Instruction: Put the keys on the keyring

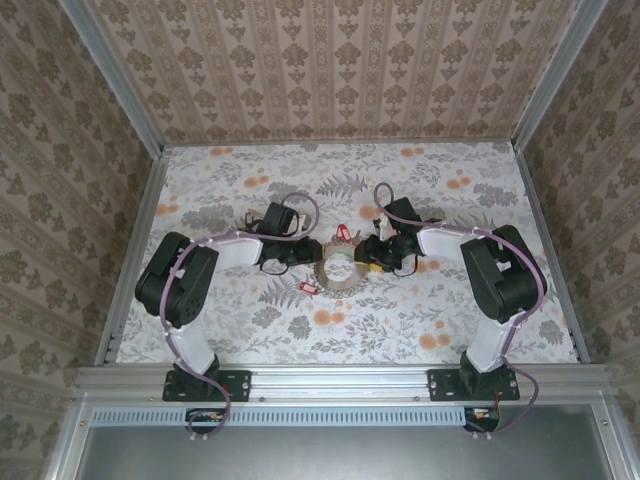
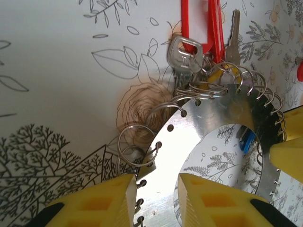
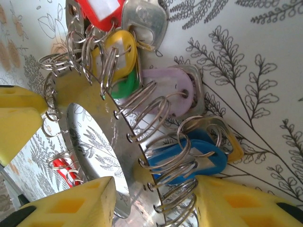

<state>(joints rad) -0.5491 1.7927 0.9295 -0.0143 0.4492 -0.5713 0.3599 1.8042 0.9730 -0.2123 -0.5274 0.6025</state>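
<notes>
The left gripper (image 2: pixel 156 191) is straddling the band of the keyring (image 2: pixel 227 109), jaws standing close on either side; whether they are pinching it I cannot tell. The right gripper (image 3: pixel 156 196) is straddling the opposite band with jaws spread, the keys (image 3: pixel 182 90) lying just ahead of them.

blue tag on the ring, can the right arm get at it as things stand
Probably yes: the blue tag lies just ahead of the right gripper, whose fingers stand open, though wire loops cross over it.
</notes>
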